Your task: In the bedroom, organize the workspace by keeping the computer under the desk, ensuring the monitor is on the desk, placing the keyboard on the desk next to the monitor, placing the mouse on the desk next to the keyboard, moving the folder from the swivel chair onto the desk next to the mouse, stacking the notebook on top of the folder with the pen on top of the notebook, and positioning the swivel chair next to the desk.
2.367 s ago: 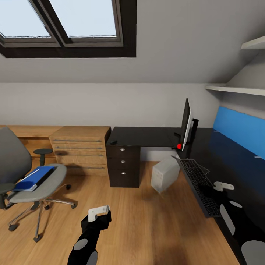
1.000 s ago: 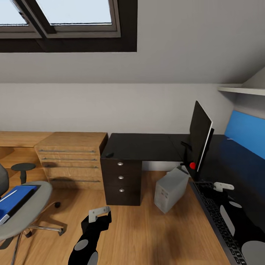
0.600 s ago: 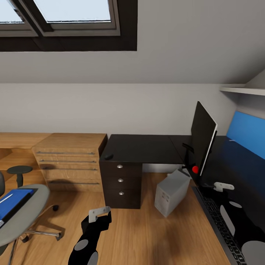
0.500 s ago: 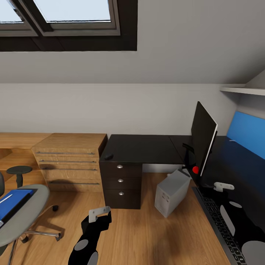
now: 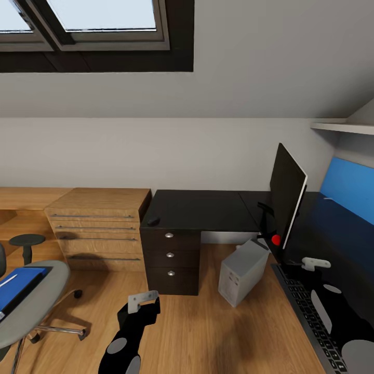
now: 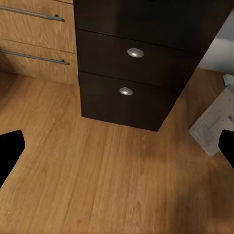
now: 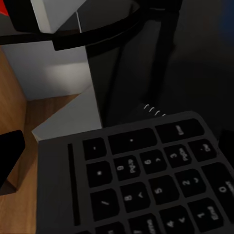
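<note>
The black desk (image 5: 208, 206) runs along the back and down the right side. On it the monitor (image 5: 287, 200) stands edge-on, and the keyboard (image 5: 310, 316) lies along the right wing. The mouse (image 5: 152, 221) rests at the desk's left corner, above the dark drawer unit (image 6: 131, 73). The computer (image 5: 242, 271) sits tilted on the floor by the desk. At far left the swivel chair (image 5: 39, 306) carries the blue folder (image 5: 18, 286) with the thin pen (image 5: 7, 281) on it. I cannot make out the notebook. My left gripper (image 5: 143, 300) hangs open over the floor. My right gripper (image 7: 117, 151) is open above the keyboard's number pad (image 7: 146, 175).
Light oak drawers (image 5: 96, 228) stand left of the dark drawer unit, with the swivel chair's armrest in front of them. A skylight (image 5: 98, 26) sits in the sloped wall. A white shelf (image 5: 343, 126) hangs above the blue back panel (image 5: 353, 192). Wood floor (image 6: 112, 185) stretches ahead.
Over the earlier frames the view moved closer to the desk, pushing the chair to the left edge. In the last half second only my left gripper shifted slightly right.
</note>
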Controlling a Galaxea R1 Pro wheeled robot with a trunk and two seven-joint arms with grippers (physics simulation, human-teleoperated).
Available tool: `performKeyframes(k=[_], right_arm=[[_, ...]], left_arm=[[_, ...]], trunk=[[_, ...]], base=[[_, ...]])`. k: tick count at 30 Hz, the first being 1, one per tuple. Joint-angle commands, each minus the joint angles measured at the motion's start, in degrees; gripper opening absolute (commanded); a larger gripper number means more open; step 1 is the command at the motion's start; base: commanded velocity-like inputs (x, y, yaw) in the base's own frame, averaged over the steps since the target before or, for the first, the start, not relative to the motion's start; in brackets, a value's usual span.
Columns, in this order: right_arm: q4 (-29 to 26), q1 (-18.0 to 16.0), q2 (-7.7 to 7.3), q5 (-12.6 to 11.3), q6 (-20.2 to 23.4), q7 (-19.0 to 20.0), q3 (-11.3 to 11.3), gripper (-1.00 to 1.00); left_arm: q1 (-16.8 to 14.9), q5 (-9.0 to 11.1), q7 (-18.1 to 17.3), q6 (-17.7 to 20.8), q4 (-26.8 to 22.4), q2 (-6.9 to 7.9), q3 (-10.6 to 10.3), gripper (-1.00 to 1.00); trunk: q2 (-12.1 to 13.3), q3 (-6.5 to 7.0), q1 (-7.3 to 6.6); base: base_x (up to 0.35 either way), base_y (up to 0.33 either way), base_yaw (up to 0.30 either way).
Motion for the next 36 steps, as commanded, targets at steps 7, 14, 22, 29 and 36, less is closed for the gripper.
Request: performKeyframes(k=[7,14,22,29,36], right_arm=[[-0.01,-0.02,-0.11,-0.44,0.34,0.29,-0.14,1.0],[0.01,-0.02,-0.14,-0.34,0.4,0.29,-0.14,1.0],[0.02,-0.02,-0.08,1.14,0.53,0.29,-0.13,1.0],[0.01,-0.02,-0.07,2.36,2.11,0.18,-0.14,1.0],[0.01,-0.02,-0.13,2.67,4.38,-0.1,-0.12,1.0]], left_arm=[[-0.05,0.53,0.48,0.13,-0.42,-0.05,-0.17,1.0],[-0.05,0.54,0.48,0.15,-0.7,-0.01,-0.19,1.0],[-0.05,0.54,0.48,0.15,-0.73,0.0,-0.19,1.0],[-0.05,0.54,0.48,0.14,-0.74,0.02,-0.17,1.0],[-0.05,0.54,0.48,0.15,-0.74,0.02,-0.16,1.0]], trunk=[[-0.04,-0.06,0.0],[-0.04,-0.06,0.0],[-0.04,-0.06,0.0],[-0.04,-0.06,0.0],[-0.04,-0.06,0.0]], base=[[0.0,0.0,0.0],[0.0,0.0,0.0],[0.0,0.0,0.0],[0.0,0.0,0.0],[0.0,0.0,0.0]])
